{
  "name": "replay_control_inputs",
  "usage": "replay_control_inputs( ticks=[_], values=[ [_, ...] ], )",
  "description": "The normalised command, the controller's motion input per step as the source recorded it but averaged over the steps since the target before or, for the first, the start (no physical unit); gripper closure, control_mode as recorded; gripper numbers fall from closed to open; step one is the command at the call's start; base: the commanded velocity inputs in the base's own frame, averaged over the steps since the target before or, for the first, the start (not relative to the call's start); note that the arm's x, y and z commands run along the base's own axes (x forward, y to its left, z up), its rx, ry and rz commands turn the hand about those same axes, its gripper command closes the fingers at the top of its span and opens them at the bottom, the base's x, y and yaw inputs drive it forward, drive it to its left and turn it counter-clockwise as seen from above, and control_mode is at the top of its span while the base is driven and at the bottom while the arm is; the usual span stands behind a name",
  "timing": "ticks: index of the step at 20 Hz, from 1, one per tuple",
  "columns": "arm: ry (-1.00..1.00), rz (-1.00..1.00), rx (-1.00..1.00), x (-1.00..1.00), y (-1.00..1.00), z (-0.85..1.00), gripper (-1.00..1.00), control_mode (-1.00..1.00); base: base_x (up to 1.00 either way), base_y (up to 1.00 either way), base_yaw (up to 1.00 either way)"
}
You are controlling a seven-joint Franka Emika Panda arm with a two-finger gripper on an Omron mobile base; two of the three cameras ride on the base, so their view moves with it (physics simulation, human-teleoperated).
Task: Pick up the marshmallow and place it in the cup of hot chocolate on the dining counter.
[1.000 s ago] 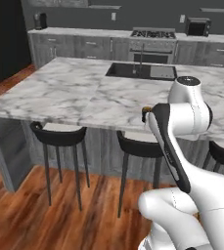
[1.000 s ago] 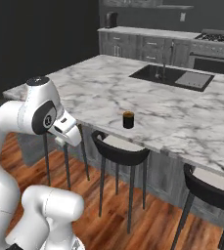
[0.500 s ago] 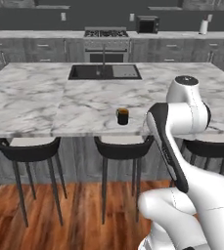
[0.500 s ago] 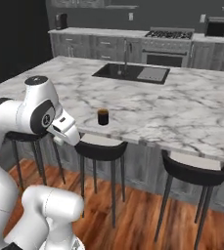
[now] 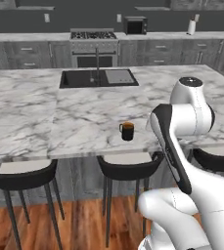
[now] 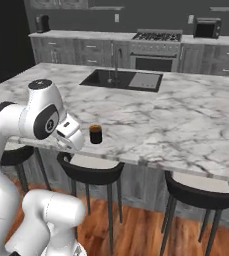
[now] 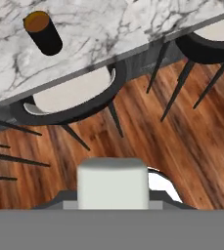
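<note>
Gripper (image 7: 113, 207) clamps the marshmallow (image 7: 113, 183); the cup (image 5: 127, 131), brown drink inside, sits near the counter (image 5: 84, 114) edge.

The counter (image 5: 30, 112) is white with grey swirly lines. The cup (image 5: 127, 131) is dark with orange-brown drink. The marshmallow (image 7: 113, 183) is white. The floor (image 7: 147, 127) is reddish-brown wood.

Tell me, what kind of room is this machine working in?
It looks like a home kitchen, computer-rendered. A large marble dining counter has a black sink set in it and bar stools tucked beneath, with a stove along the back wall.
</note>
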Motion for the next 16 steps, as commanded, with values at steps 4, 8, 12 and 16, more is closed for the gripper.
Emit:
replay_control_inputs(
  ticks=[4,8,12,16],
  values=[
    [0.00,0.00,0.00,0.00,0.00,0.00,1.00,1.00,0.79,0.30,0.00],
    [0.00,0.00,0.00,0.00,0.00,0.00,1.00,1.00,0.70,0.09,0.00],
    [0.00,0.00,0.00,0.00,0.00,0.00,1.00,1.00,0.73,0.05,0.00],
    [0.04,0.00,-0.01,0.00,0.03,0.00,1.00,-1.00,0.11,0.00,0.00]
  ],
)
